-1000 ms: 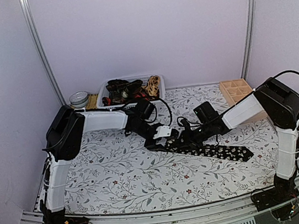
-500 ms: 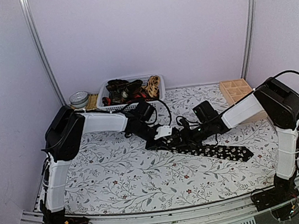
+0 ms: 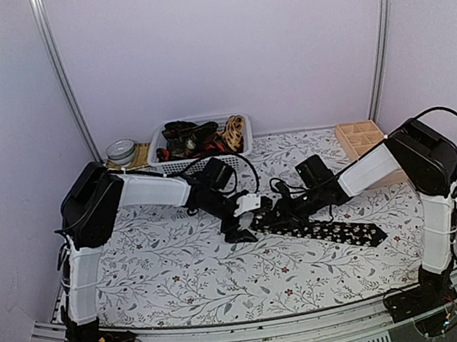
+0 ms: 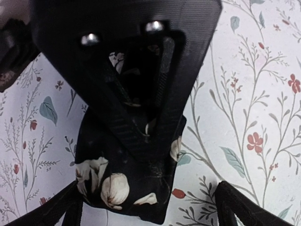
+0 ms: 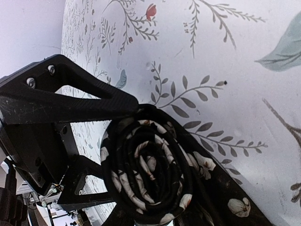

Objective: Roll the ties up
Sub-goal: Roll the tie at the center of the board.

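Note:
A black tie (image 3: 348, 231) with pale flowers lies flat across the middle of the patterned table, its left end wound into a roll. In the right wrist view the roll (image 5: 148, 174) shows as a tight spiral, and my right gripper (image 5: 127, 155) is shut on it, one finger above and one below. My left gripper (image 3: 239, 229) stands open just left of the roll. Its fingertips (image 4: 244, 212) spread wide on either side of the tie's roll (image 4: 117, 188) without touching it. In the left wrist view the right gripper's finger (image 4: 141, 84) covers the top of the roll.
A white basket (image 3: 155, 154) holding more dark ties stands at the back. A stack of round bowls (image 3: 122, 150) sits to its left. A wooden compartment box (image 3: 360, 140) is at the back right. The flowered cloth (image 3: 183, 271) covers the table.
My left gripper has opened wide and pulled back a little to the left of the roll. The right gripper stays on the rolled end.

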